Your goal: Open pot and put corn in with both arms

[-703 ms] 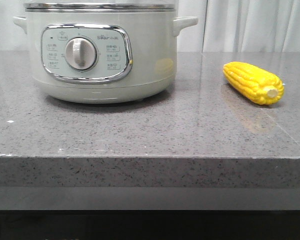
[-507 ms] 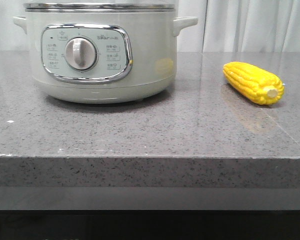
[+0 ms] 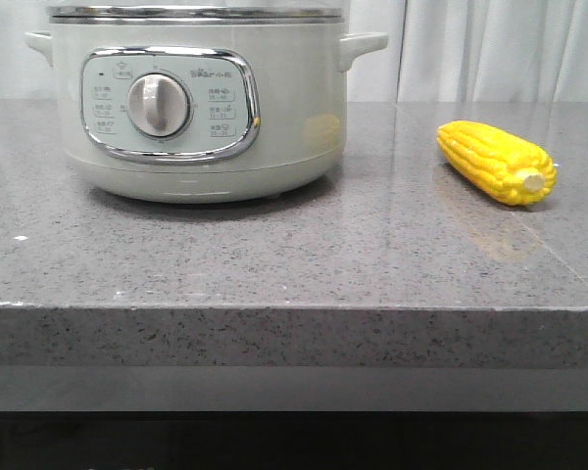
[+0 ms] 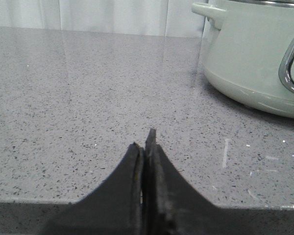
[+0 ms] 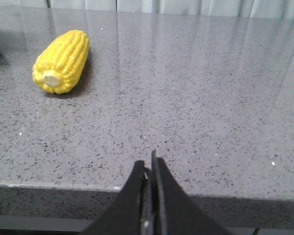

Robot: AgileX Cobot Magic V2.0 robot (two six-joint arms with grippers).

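We're at the table (image 3: 274,264) edge, nothing touched yet. The pot (image 3: 196,103) sits at about ten o'clock on the slab in the front view, lid (image 3: 196,13) on, dial facing us. The corn (image 3: 497,162) lies well apart at two o'clock, stub end toward us. Our left gripper (image 4: 146,147) hovers near the front edge with its fingers pressed together, holding nothing; our right gripper (image 5: 149,169) is likewise closed and empty. Risks from here: the corn is round and should roll if we nudge it off-centre. The lid's knob is out of view, so we judge a blind grab could slip. And both arms converging on the pot could clash.
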